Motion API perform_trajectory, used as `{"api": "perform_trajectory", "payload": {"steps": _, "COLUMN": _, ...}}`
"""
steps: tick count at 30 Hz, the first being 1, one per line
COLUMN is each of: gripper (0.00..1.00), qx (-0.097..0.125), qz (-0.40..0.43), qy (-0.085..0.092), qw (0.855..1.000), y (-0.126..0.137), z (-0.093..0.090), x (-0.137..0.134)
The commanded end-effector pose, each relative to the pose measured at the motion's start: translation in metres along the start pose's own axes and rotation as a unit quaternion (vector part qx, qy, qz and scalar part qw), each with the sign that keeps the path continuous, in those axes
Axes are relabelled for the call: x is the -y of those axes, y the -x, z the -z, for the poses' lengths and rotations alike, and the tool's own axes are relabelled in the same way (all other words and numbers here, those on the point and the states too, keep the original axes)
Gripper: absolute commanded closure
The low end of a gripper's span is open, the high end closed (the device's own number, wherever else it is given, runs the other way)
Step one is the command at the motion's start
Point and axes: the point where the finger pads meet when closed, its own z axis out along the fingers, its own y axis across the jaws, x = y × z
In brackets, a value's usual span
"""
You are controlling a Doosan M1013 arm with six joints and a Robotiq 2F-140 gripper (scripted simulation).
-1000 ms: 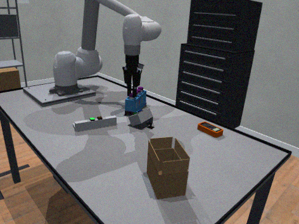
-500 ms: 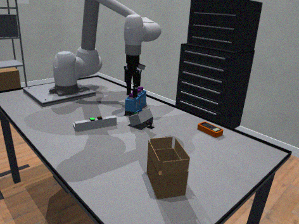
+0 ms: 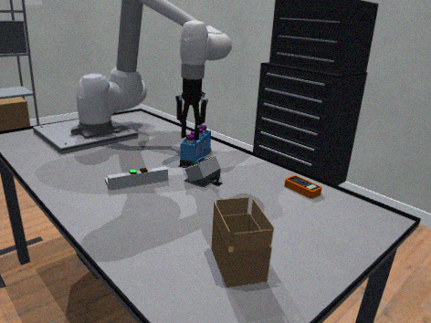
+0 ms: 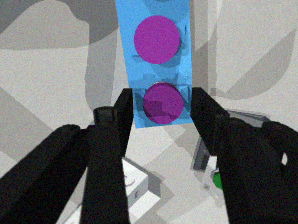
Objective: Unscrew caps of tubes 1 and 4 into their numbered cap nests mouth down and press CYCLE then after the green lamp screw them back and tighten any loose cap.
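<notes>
Grey tabletop (image 3: 137, 255) with a black edge runs under me, above wood flooring. From the left in the exterior view: a metal shelf (image 3: 27, 55) at nine o'clock, my base plate (image 3: 50, 137), the long cap tray (image 3: 136, 177), the blue decapping station (image 3: 195, 148) at centre, the grey key housing (image 3: 204, 170) just below it, a cardboard box (image 3: 242, 246) at five o'clock, an orange meter (image 3: 302, 186), a black drawer cabinet (image 3: 315, 91) at two o'clock. My claw (image 4: 162, 107) stands apart, straddling a purple cap (image 4: 163, 103) on its tube, gripping nothing.
</notes>
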Motion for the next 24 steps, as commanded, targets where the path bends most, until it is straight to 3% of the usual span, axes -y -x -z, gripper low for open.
{"api": "perform_trajectory", "payload": {"steps": 1, "gripper": 0.59, "qx": -0.012, "qz": 0.089, "qy": 0.004, "qw": 0.996, "y": 0.0001, "z": 0.0005, "x": -0.0003}}
{"api": "perform_trajectory", "payload": {"steps": 3, "gripper": 0.59, "qx": -0.013, "qz": 0.181, "qy": 0.005, "qw": 0.983, "y": 0.0001, "z": 0.0005, "x": -0.0003}}
{"api": "perform_trajectory", "payload": {"steps": 9, "gripper": 0.59, "qx": -0.012, "qz": 0.307, "qy": 0.007, "qw": 0.952, "y": 0.0001, "z": 0.0005, "x": -0.0003}}
{"api": "perform_trajectory", "payload": {"steps": 18, "gripper": 0.59, "qx": -0.012, "qz": 0.307, "qy": 0.007, "qw": 0.952, "y": 0.0001, "z": 0.0005, "x": -0.0004}}
{"api": "perform_trajectory", "payload": {"steps": 19, "gripper": 0.7, "qx": -0.012, "qz": 0.307, "qy": 0.007, "qw": 0.952, "y": 0.0001, "z": 0.0005, "x": -0.0004}}
{"api": "perform_trajectory", "payload": {"steps": 24, "gripper": 0.7, "qx": -0.012, "qz": 0.307, "qy": 0.007, "qw": 0.952, "y": 0.0001, "z": 0.0006, "x": -0.0004}}
